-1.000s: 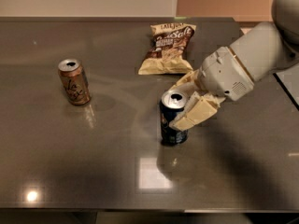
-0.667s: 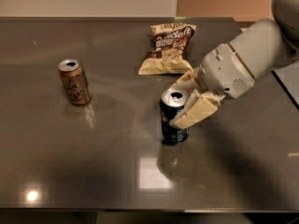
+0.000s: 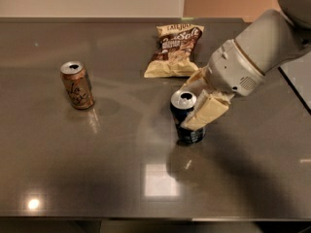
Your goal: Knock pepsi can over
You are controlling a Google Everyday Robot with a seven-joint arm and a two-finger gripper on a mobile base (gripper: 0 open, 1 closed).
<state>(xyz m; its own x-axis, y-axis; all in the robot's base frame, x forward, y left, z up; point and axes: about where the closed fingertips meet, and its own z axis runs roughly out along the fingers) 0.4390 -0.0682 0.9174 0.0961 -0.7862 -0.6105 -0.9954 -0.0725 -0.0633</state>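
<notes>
Pepsi can (image 3: 180, 112), the one dark blue can, is held tilted in the gripper, right of centre and nearest of the things. The single gripper (image 3: 186, 106) comes in from the right and grips it: its two fingers (image 3: 207, 111) are closed on it, one lying across the can's near side, the other behind it. Farther left stands one orange-copper can (image 3: 77, 85), upright, well apart. Farthest back lies one chip bag (image 3: 174, 50), flat, just beyond the gripper.
</notes>
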